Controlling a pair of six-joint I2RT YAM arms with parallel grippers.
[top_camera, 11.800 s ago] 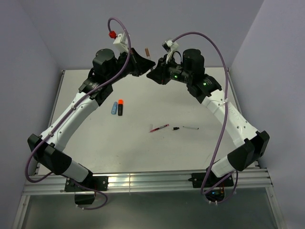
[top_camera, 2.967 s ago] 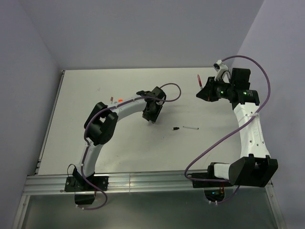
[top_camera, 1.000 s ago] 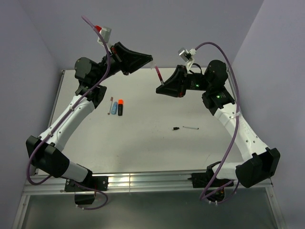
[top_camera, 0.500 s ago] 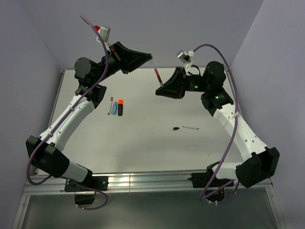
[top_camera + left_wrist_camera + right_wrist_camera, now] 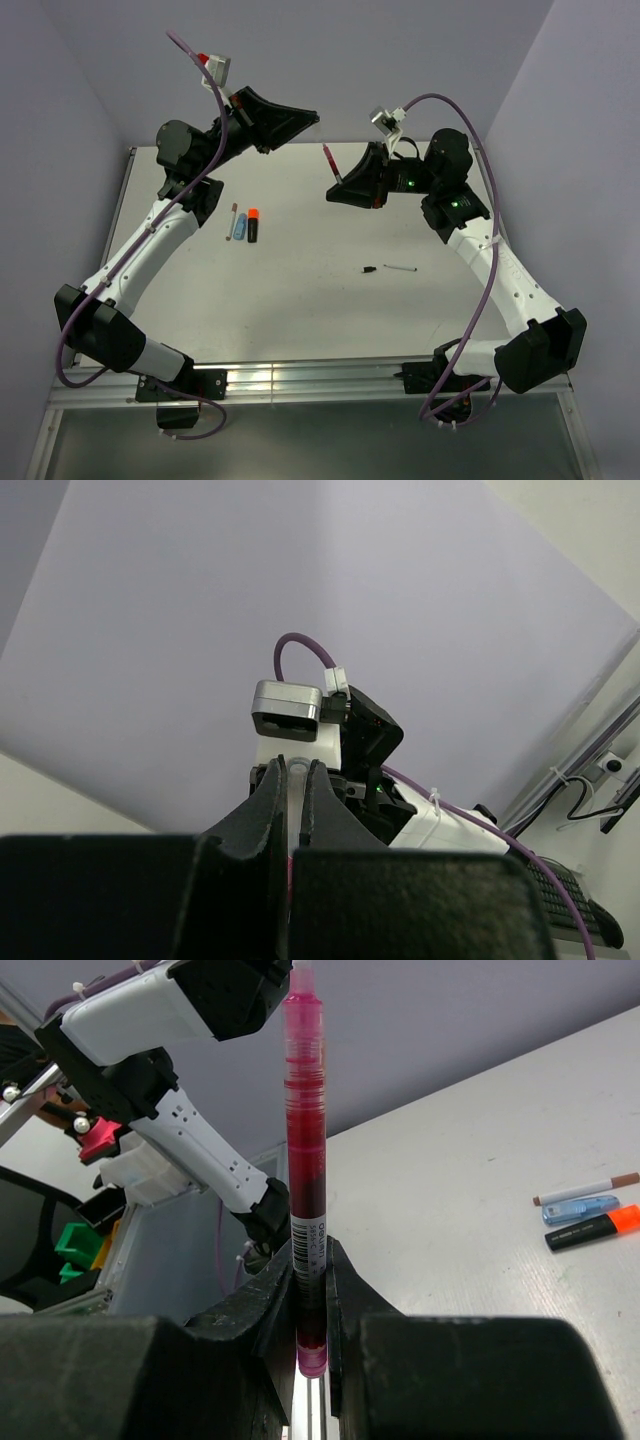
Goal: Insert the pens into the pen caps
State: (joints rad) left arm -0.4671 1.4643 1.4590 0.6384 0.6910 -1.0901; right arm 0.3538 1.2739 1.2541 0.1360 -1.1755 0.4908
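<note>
red pen (image 5: pixel 303 1160) in right jaws, cap (image 5: pixel 297 768) perhaps in left jaws

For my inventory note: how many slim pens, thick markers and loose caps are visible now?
Slim pens: 3 (red pen, brown-tipped pen, white pen)
Thick markers: 2 (light-blue marker, black marker)
Loose caps: 1 (black cap)
Total: 6
The item pinched in the left gripper is unclear, so not counted.
</note>
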